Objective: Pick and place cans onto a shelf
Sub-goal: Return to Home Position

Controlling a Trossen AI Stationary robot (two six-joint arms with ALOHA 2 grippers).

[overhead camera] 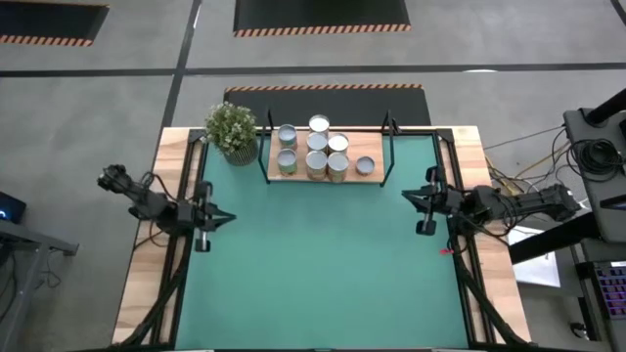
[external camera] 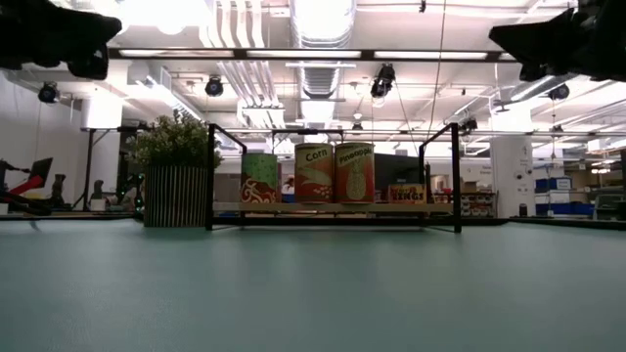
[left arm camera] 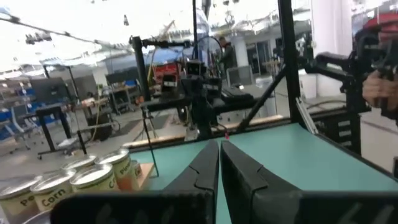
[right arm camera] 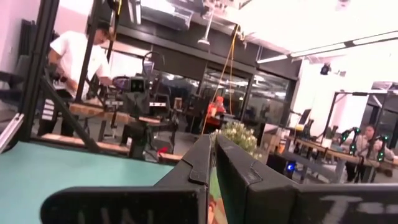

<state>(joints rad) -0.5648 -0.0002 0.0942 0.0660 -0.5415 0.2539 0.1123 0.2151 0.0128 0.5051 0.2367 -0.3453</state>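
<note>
Several cans (overhead camera: 317,151) with silver tops stand on the light-brown wooden shelf (overhead camera: 374,177) at the far middle of the green mat; none are stacked. In the low view the cans (external camera: 315,173) stand upright on the shelf board (external camera: 333,207) between black posts. My left gripper (overhead camera: 225,219) is shut and empty, above the mat's left edge. My right gripper (overhead camera: 407,195) is shut and empty, above the mat's right edge. The left wrist view shows my left gripper (left arm camera: 219,145) shut, with cans (left arm camera: 93,177) off to one side. The right wrist view shows my right gripper (right arm camera: 212,138) shut.
A potted plant (overhead camera: 232,131) stands left of the shelf at the far left corner of the mat. Black frame rails (overhead camera: 186,244) run along both sides of the table. A person (right arm camera: 74,68) stands in the room beyond the table.
</note>
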